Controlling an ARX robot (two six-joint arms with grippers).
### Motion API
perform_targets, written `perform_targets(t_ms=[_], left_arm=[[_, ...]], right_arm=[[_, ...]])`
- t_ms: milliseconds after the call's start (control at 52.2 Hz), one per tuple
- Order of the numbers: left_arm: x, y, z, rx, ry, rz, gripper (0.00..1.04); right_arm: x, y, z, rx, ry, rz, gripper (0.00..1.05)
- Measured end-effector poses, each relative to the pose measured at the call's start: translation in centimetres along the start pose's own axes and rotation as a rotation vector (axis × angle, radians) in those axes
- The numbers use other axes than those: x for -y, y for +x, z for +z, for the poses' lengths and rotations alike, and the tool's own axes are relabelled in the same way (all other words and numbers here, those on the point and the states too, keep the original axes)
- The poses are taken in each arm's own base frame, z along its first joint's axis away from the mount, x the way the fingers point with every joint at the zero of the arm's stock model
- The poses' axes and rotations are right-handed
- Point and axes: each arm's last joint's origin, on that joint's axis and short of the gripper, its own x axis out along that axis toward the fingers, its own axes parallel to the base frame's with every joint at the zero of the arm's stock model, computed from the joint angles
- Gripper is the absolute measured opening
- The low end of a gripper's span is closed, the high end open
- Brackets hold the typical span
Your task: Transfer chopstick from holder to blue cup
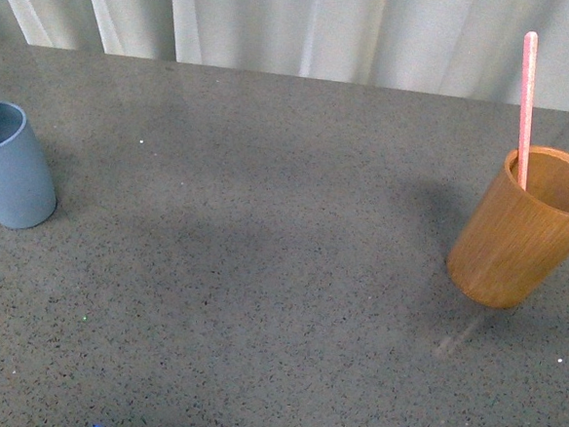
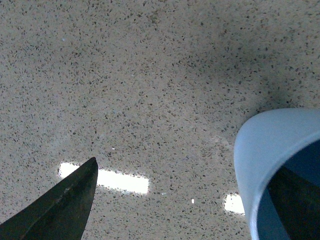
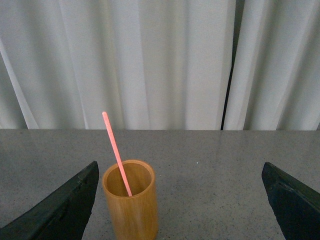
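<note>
The pink-red chopstick stands upright in the orange-brown wooden holder at the table's right side. The light-blue cup stands at the far left. Neither gripper shows in the front view. In the right wrist view my right gripper is open and empty, facing the holder with the chopstick leaning in it; the holder sits nearer one finger. In the left wrist view my left gripper is open and empty above the table, with the blue cup's wall between its fingers and the right finger reaching into the cup's mouth.
The grey speckled table runs back to a white curtain along its far edge. A wide stretch of bare tabletop lies between the two cups. Bright light reflections show on the table under the left gripper.
</note>
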Motion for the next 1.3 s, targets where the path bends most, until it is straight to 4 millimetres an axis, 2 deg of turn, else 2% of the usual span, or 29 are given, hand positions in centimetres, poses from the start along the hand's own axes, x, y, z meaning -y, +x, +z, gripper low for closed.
perform_targets(t_ms=[57, 191, 268, 383, 632, 804, 900, 977, 1072, 1149, 1302], left_arm=[[0.1, 0.3, 0.0, -0.006, -0.008, -0.002, 0.98], [0.6, 0.3, 0.0, -0.012, -0.003, -0.023, 0.72], [1.0, 0.2, -0.1, -0.028, -0.005, -0.063, 0.61], [1.7, 0.0, -0.1, -0.042, 0.01, -0.089, 0.39], [2.7, -0.8, 0.0, -0.033, 0.033, -0.105, 0.04], [3.9, -2.6, 0.2, -0.024, 0.064, -0.124, 0.03], [5.2, -5.1, 1.2, 0.013, 0.096, -0.157, 0.03], [6.7, -8.0, 2.5, 0.075, 0.122, -0.182, 0.03], [9.5, -11.5, 3.3, 0.148, 0.173, -0.228, 0.03], [12.5, -13.0, 3.1, 0.176, 0.223, -0.27, 0.03], [18.4, -13.7, 1.3, 0.174, 0.331, -0.338, 0.03]], right_arm=[[0.0, 0.0, 0.0, 0.0, 0.0, 0.0, 0.95], [0.0, 0.0, 0.0, 0.0, 0.0, 0.0, 0.95], [0.0, 0.0, 0.0, 0.0, 0.0, 0.0, 0.95], [0.0, 0.0, 0.0, 0.0, 0.0, 0.0, 0.95], [0.0, 0.0, 0.0, 0.0, 0.0, 0.0, 0.95], [0.0, 0.0, 0.0, 0.0, 0.0, 0.0, 0.95], [0.0, 0.0, 0.0, 0.0, 0.0, 0.0, 0.95], [0.0, 0.0, 0.0, 0.0, 0.0, 0.0, 0.95], [0.0, 0.0, 0.0, 0.0, 0.0, 0.0, 0.95], [0.0, 0.0, 0.0, 0.0, 0.0, 0.0, 0.95], [0.0, 0.0, 0.0, 0.0, 0.0, 0.0, 0.95]])
